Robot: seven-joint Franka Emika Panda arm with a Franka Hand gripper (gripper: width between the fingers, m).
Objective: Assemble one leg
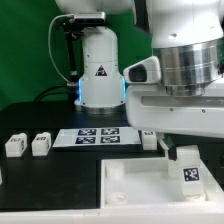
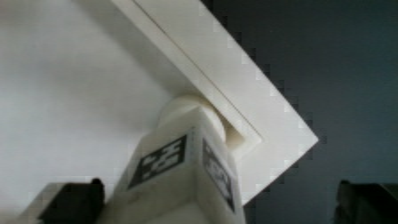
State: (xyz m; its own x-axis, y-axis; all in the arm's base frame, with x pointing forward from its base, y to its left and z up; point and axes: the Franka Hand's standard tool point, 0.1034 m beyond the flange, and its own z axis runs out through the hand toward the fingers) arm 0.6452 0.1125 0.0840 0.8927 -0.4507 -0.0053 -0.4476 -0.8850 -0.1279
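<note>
A leg (image 1: 187, 171), a small white block with a tag on its face, stands upright at a corner of the large flat white panel (image 1: 140, 188) near the exterior view's right. In the wrist view the leg (image 2: 183, 160) rises from the panel's corner (image 2: 107, 90), tags showing on two faces. My gripper (image 1: 179, 150) hangs just above it. It is open, its dark fingertips (image 2: 75, 200) spread to either side of the leg (image 2: 222, 205), with a clear gap on one side. I cannot tell whether the leg is seated in a socket.
Two more legs (image 1: 14, 145) (image 1: 41, 144) lie at the exterior view's left on the dark table. The marker board (image 1: 98, 136) lies in the middle, with another leg (image 1: 148, 140) at its end. The robot base (image 1: 99, 70) stands behind.
</note>
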